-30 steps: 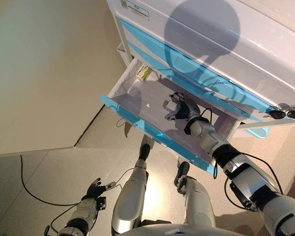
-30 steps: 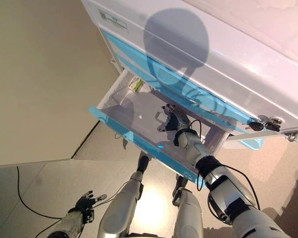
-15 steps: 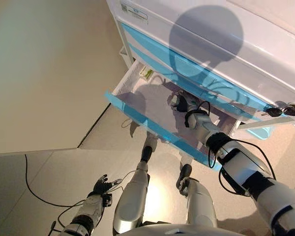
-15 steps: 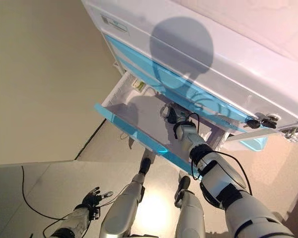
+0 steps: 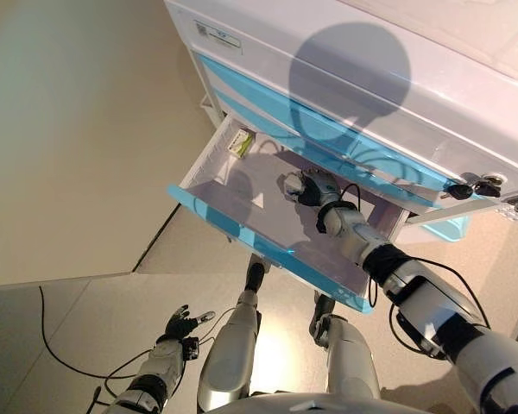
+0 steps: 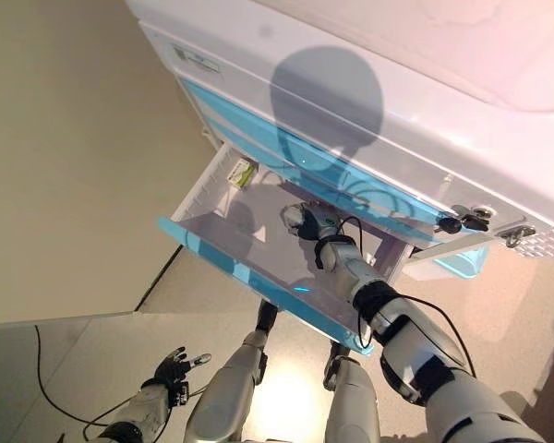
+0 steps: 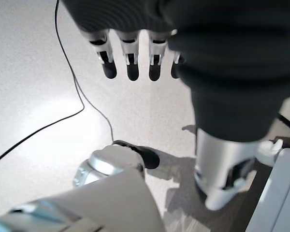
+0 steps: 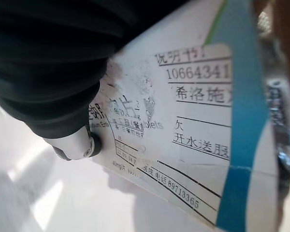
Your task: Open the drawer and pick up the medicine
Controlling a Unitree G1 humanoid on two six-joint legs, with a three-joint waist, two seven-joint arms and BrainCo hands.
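The blue-fronted drawer (image 5: 242, 237) of the white cabinet (image 5: 371, 69) stands pulled out. My right hand (image 5: 312, 186) is inside it, over the drawer's middle, fingers curled round a small white medicine box (image 5: 291, 184). In the right wrist view the box (image 8: 193, 121) fills the picture, white with printed text and a blue stripe, with my thumb (image 8: 77, 145) pressed on it. A second, green-and-white medicine box (image 5: 240, 143) lies in the drawer's far left corner. My left hand (image 5: 180, 325) hangs low beside me, fingers (image 7: 130, 63) straight and empty.
Two more blue-fronted drawers above the open one are closed. A bunch of keys (image 5: 463, 189) hangs from the cabinet's right side. A beige wall (image 5: 78, 129) stands to the left of the cabinet, and grey floor (image 5: 86, 310) lies below.
The whole picture has shifted, so the camera moved. My right hand has stayed inside the drawer and has closed on the white box. The left hand has barely moved.
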